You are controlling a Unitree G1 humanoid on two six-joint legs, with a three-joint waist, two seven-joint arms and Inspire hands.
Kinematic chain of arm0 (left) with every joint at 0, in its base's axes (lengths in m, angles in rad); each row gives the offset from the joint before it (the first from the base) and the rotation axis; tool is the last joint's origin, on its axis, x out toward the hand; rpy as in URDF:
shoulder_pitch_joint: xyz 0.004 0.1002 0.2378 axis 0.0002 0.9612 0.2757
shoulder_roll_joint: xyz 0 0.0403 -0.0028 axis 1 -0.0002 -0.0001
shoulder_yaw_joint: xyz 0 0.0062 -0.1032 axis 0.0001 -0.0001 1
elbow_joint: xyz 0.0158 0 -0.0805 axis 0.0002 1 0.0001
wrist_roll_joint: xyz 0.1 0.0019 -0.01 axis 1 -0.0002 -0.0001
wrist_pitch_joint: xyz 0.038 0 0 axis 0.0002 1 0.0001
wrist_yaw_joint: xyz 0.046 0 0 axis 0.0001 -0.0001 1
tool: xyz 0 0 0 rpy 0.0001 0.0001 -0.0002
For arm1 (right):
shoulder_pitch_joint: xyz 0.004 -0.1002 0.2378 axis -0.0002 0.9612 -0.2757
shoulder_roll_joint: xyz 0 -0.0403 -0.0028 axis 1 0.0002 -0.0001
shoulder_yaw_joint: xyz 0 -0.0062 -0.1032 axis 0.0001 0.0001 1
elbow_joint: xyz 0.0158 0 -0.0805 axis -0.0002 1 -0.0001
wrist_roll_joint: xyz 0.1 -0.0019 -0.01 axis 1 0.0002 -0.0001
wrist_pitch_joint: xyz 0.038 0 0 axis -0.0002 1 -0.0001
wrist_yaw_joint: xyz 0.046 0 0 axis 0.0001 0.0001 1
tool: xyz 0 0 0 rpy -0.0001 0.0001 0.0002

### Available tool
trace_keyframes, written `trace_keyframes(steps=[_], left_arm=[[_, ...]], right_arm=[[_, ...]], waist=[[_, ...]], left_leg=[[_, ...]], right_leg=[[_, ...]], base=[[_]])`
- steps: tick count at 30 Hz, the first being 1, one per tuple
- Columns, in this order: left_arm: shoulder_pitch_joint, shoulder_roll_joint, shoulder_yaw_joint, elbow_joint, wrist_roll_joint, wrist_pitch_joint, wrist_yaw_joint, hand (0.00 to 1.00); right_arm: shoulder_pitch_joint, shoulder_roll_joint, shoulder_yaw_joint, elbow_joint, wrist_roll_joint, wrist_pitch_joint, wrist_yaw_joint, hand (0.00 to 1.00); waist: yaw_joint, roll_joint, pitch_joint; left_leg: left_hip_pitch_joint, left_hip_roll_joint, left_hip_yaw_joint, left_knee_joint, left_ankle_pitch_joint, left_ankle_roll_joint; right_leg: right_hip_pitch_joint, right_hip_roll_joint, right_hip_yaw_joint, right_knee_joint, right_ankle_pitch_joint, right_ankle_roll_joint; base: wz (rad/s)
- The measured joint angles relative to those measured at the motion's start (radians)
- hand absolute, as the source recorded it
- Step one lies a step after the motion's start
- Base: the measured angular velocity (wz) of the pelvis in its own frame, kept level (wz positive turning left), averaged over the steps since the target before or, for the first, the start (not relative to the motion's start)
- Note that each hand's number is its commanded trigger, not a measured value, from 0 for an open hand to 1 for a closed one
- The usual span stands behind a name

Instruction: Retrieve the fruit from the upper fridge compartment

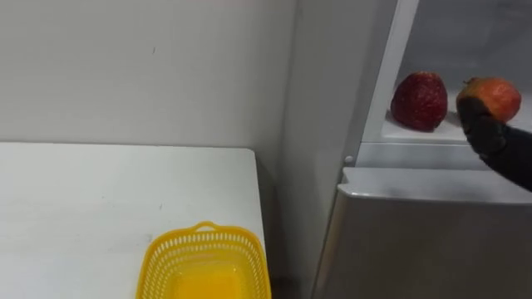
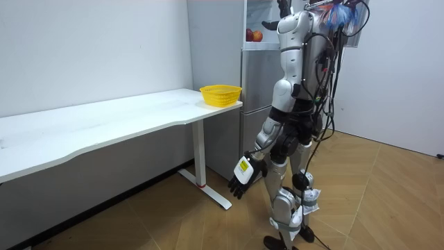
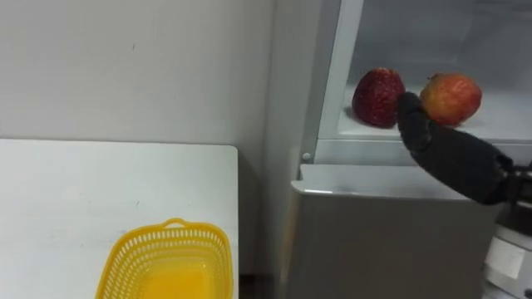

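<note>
The upper fridge compartment stands open, with a white shelf (image 1: pixel 399 131) inside. On the shelf rest a large red strawberry (image 1: pixel 420 101) and, to its right, a red-yellow apple (image 1: pixel 495 94). My dark right hand (image 3: pixel 445 149) reaches in from the right and is still short of the apple, with one digit in front of it. The rest of its fingers point up. In the room view I stand facing the fridge (image 2: pixel 255 76), and my left hand (image 2: pixel 239 182) hangs low by my thigh with relaxed fingers, holding nothing.
A yellow mesh basket (image 1: pixel 206 264) sits at the near right corner of the white table (image 1: pixel 83 208), just left of the fridge. The shut lower fridge door (image 1: pixel 416 245) lies below the shelf. A white wall runs behind the table.
</note>
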Motion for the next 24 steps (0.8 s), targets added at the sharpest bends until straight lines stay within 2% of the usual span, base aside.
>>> trace_keyframes(steps=[3,7,10,14,18,20,21,24], left_arm=[[-0.002,-0.002,0.000,-0.004,0.026,0.019,-0.006,0.00],[0.000,-0.006,0.000,-0.006,0.063,0.049,-0.031,0.00],[-0.009,-0.007,0.009,-0.010,0.078,0.058,-0.045,0.00],[-0.017,-0.007,0.019,-0.013,0.106,0.061,-0.063,0.00],[-0.034,-0.007,0.020,-0.019,0.120,0.067,-0.082,0.00],[-0.038,-0.005,0.019,-0.022,0.120,0.073,-0.092,0.00],[-0.038,-0.004,0.019,-0.032,0.121,0.079,-0.100,0.00],[-0.035,-0.002,0.019,-0.046,0.122,0.081,-0.125,0.00]], right_arm=[[-0.032,-0.007,-0.024,0.068,0.060,0.009,0.001,0.00],[-0.082,-0.014,-0.026,0.078,0.058,0.024,0.001,0.00],[-0.118,-0.039,-0.026,0.101,0.021,0.030,0.014,0.00],[-0.173,-0.062,-0.026,0.148,0.017,0.043,0.036,0.00],[-0.207,-0.104,-0.025,0.210,0.023,0.062,0.059,0.00],[-0.214,-0.109,-0.023,0.226,0.030,0.073,0.073,0.00],[-0.214,-0.110,-0.023,0.239,0.043,0.075,0.084,0.00],[-0.214,-0.110,-0.023,0.276,0.075,0.091,0.128,0.00]], waist=[[0.009,-0.003,0.0016],[0.007,0.011,0.0029],[0.009,0.019,-0.0004],[0.012,0.020,-0.0004],[0.017,0.008,0.0004],[0.017,0.000,0.0008],[0.017,-0.007,0.0051],[0.017,-0.019,0.0022]], left_leg=[[-0.008,0.000,-0.011,0.001,-0.001,0.000],[-0.028,0.001,-0.024,0.016,0.000,0.000],[-0.032,0.001,-0.028,0.026,0.002,-0.003],[-0.038,0.002,-0.031,0.028,0.004,-0.004],[-0.037,0.002,-0.032,0.027,0.004,-0.004],[-0.039,0.002,-0.034,0.028,0.004,-0.004],[-0.039,0.002,-0.036,0.028,0.004,-0.004],[-0.042,0.002,-0.037,0.029,0.004,-0.003]], right_leg=[[0.002,-0.001,-0.007,0.002,0.000,0.000],[-0.006,-0.005,-0.023,0.002,0.000,-0.001],[-0.012,-0.005,-0.027,0.004,0.001,-0.002],[-0.015,-0.005,-0.030,0.003,0.002,-0.003],[-0.015,-0.005,-0.031,0.003,0.002,-0.003],[-0.015,-0.006,-0.034,0.003,0.002,-0.003],[-0.013,-0.007,-0.042,0.003,0.002,-0.003],[-0.015,-0.006,-0.046,0.003,0.002,-0.003]], base=[[0.12],[0.08],[0.04],[0.01],[0.00],[0.02],[0.05],[0.03]])
